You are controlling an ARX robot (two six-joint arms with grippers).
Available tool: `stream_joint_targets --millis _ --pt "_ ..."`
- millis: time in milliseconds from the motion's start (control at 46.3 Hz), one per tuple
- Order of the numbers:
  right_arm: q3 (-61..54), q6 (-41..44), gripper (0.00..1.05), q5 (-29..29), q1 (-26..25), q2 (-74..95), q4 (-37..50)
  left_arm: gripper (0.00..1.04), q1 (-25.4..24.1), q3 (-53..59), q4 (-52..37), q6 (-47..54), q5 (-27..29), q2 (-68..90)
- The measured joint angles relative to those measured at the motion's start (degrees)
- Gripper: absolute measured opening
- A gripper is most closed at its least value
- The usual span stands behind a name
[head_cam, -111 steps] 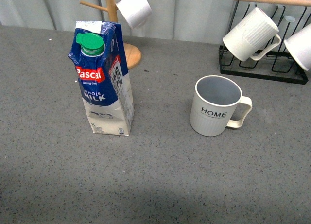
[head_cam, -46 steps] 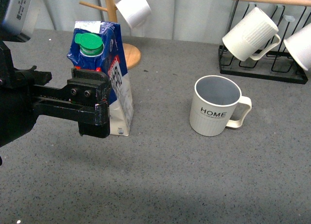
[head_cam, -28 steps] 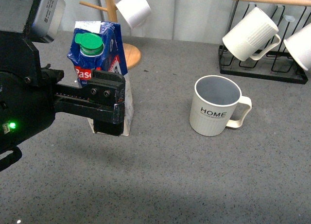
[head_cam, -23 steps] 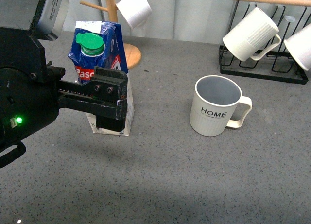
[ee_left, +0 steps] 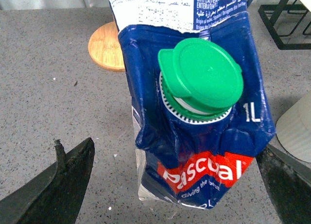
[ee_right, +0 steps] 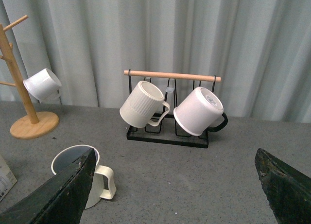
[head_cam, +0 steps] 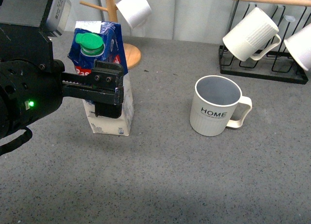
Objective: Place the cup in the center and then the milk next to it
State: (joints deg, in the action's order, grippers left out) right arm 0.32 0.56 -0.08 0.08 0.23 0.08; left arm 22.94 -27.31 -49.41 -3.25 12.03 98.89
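Observation:
The milk (head_cam: 112, 118), a tall blue-and-white carton with a green cap (head_cam: 92, 43), stands upright at the table's left. My left gripper (head_cam: 111, 88) is open around its middle, and one black finger crosses its front. In the left wrist view the carton (ee_left: 194, 136) sits between the spread fingertips (ee_left: 53, 190), which stay apart from it. The cup (head_cam: 216, 106), off-white and ribbed with "HOME" lettering, stands right of centre with its handle to the right. My right gripper (ee_right: 175, 195) is open and holds nothing. It hangs above the table, with the cup (ee_right: 70, 158) beside one finger.
A wooden mug tree (head_cam: 127, 55) holding a small white cup (head_cam: 133, 8) stands behind the carton. At the back right is a black wire rack (head_cam: 262, 71) with a wooden bar, and two white mugs (head_cam: 250, 34) (head_cam: 299, 46) hang from it.
My left arm came in from the left and closed in on the carton, lowering a little, so its open fingers now flank it. Carton and cup have not moved.

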Motion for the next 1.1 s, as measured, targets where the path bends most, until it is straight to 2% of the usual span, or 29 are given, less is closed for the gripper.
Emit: stream_joint_targets --millis 43,86,302,475,540,885,1101 --pt "0.0 0.0 0.96 0.0 0.0 0.0 0.0 0.97 -0.07 -0.04 -0.02 0.02 0.02 0.0" --pt "0.0 0.0 0.96 0.02 0.0 0.0 0.0 0.91 -0.09 -0.04 -0.02 0.02 0.02 0.02" --pt "0.0 0.0 0.96 0.0 0.0 0.0 0.0 0.46 0.0 -0.04 -0.11 0.0 -0.24 0.09" --pt "0.0 0.0 0.96 0.0 0.0 0.0 0.0 0.16 0.9 -0.55 1.09 -0.02 0.13 -1.01" --pt "0.0 0.0 0.96 0.0 0.0 0.0 0.0 0.08 1.86 -1.31 1.57 -0.09 0.79 -1.22" --pt "0.0 0.0 0.96 0.0 0.0 0.0 0.0 0.05 10.14 -9.09 2.82 -2.86 4.83 4.26" --pt "0.0 0.0 0.96 0.0 0.0 0.0 0.0 0.05 12.98 -12.55 3.15 -5.09 5.62 7.3"
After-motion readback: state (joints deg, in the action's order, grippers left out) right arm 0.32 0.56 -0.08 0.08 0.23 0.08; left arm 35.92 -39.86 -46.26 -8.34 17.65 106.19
